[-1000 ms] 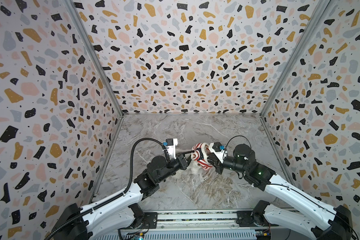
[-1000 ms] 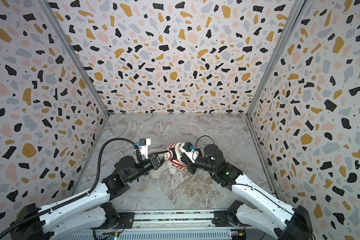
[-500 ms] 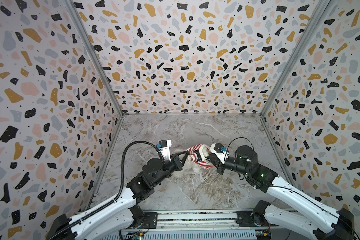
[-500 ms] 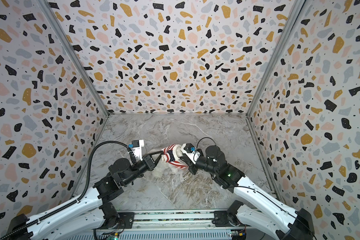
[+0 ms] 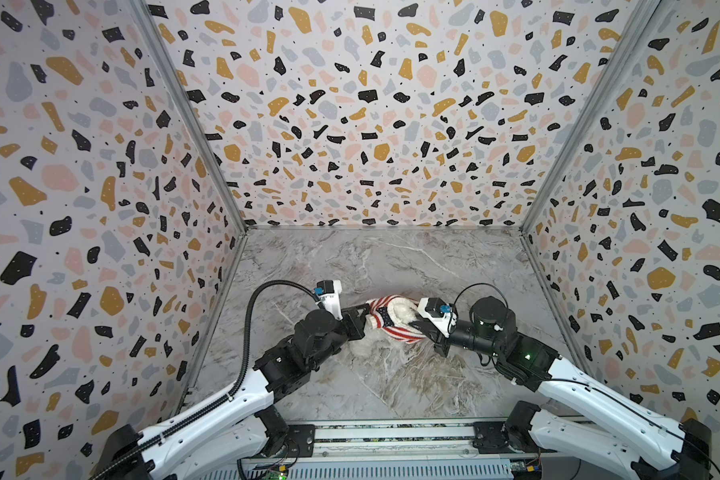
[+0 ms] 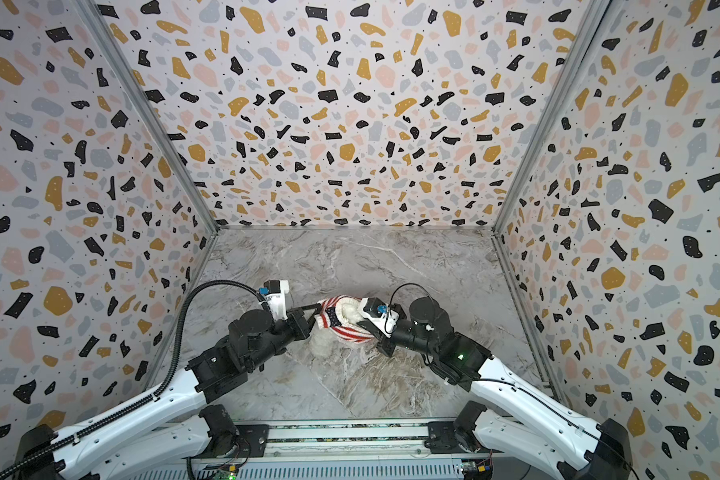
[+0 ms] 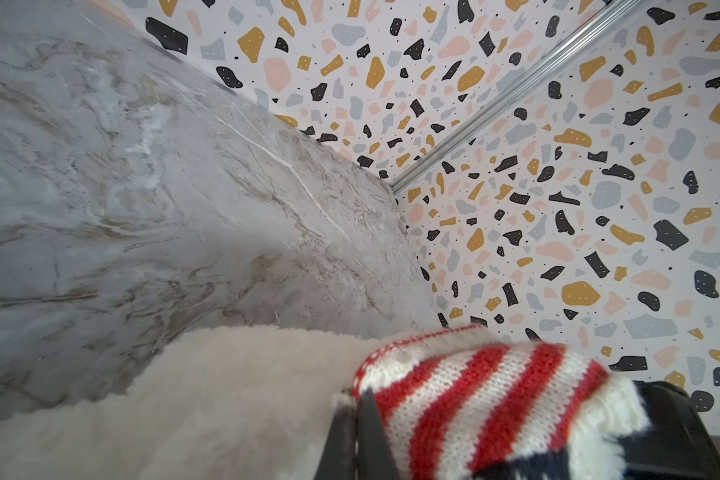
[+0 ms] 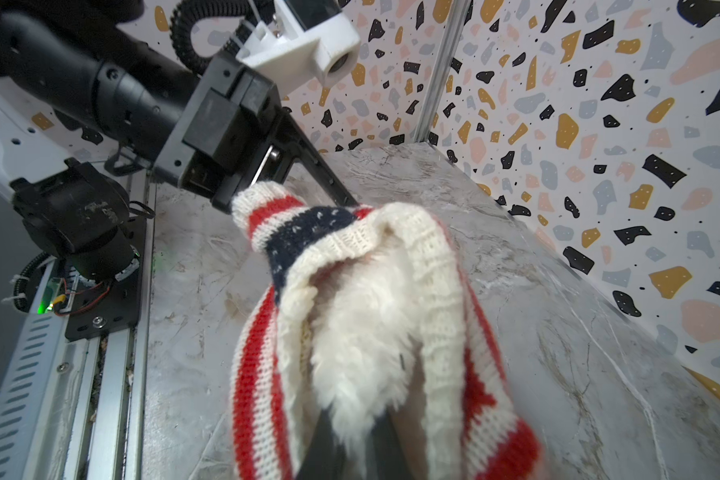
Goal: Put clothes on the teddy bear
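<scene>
The teddy bear point(image 5: 400, 309) point(image 6: 347, 312), fluffy and white, is held above the marble floor between both arms, partly inside the red-and-white striped top point(image 5: 395, 333) point(image 6: 344, 331). My left gripper point(image 5: 366, 309) point(image 6: 319, 308) is shut on the top's edge, the fingers pressed together in the left wrist view point(image 7: 360, 395) beside the striped knit point(image 7: 474, 403) and the bear's fur point(image 7: 204, 395). My right gripper point(image 5: 417, 327) point(image 6: 370, 328) is shut on a tuft of the teddy bear point(image 8: 358, 332) inside the top's opening point(image 8: 258, 374); its fingers point(image 8: 321, 440) are half hidden by fur.
Terrazzo-patterned walls point(image 5: 350, 124) enclose the marble floor point(image 5: 391, 266) on three sides. A metal rail point(image 5: 391, 436) with both arm bases runs along the front edge. The left arm's black cable point(image 5: 258, 299) loops above its wrist.
My left gripper has closed on the top's edge and drawn slightly to the left, stretching the knit. The right gripper has stayed shut and has hardly moved.
</scene>
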You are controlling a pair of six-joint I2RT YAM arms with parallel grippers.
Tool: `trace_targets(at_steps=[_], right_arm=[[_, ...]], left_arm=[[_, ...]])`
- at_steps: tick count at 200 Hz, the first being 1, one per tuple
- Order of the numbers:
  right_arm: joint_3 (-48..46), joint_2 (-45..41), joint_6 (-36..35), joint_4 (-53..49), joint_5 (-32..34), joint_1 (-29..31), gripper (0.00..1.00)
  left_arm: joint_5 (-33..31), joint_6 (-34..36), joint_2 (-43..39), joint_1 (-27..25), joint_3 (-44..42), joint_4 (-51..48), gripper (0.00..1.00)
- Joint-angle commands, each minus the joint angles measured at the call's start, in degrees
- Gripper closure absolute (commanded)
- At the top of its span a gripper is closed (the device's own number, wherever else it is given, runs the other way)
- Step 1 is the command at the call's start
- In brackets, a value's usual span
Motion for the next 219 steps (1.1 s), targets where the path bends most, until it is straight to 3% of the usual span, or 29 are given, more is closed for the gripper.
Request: trace_targets(at_steps=[1, 40, 75, 113, 181, 219], right_arm=[[2.5, 2.1, -3.3, -1.7, 4.1, 3.2, 1.0], [4.3, 5.8, -6.3, -4.2, 10.9, 8.9, 1.0], [4.1, 3.5, -9.4, -1.2, 19.8, 15.0, 1.0], [1.6, 0.5, -11.6, 4.2, 25.0, 19.0, 1.0], [-0.8, -4.9, -6.4, 7.5, 27.2, 17.7, 1.0], [1.9, -1.2, -1.7, 4.1, 30.3, 14.2, 1.0]], left_arm=[[2.0, 3.1, 0.8, 0.6, 2.9, 3.1, 1.0], [2.0, 3.9, 1.7, 0.6, 5.0, 1.4, 1.0], [-2.3, 3.9, 3.1, 0.7, 5.9, -5.0, 1.0], [-4.8, 5.7, 4.8, 0.6, 7.5, -10.5, 1.0], [-0.8, 12.2, 4.3, 0.6, 9.1, -18.0, 1.0], [5.7, 19.3, 5.4, 0.6, 13.0, -18.9, 1.0]])
